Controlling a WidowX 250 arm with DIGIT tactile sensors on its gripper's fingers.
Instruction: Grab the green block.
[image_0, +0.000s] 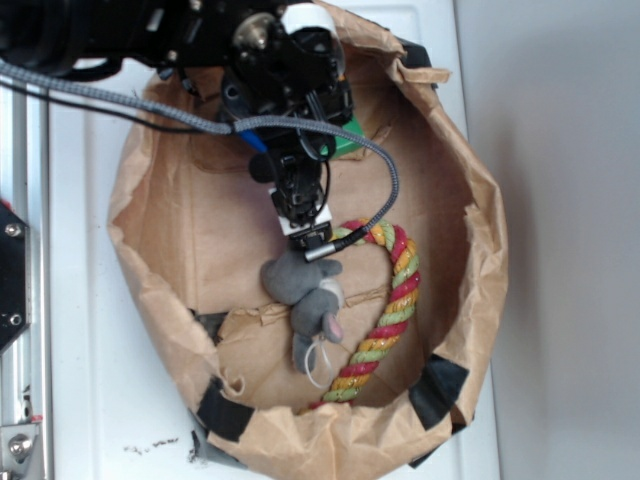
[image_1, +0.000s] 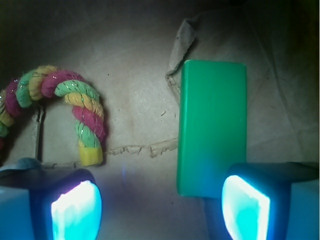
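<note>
hovering over the crumpled paper bag (image_0: 160, 290), we see our gripper (image_1: 160, 207) spread wide and holding nothing. the green block (image_1: 212, 127), smooth and brick-shaped, lies flat on the bag's floor toward its far rim, its near end beside one glowing pad (image_1: 245, 210), not yet lined up for closing. the twisted rope cane (image_1: 75, 107) curls apart.
</note>
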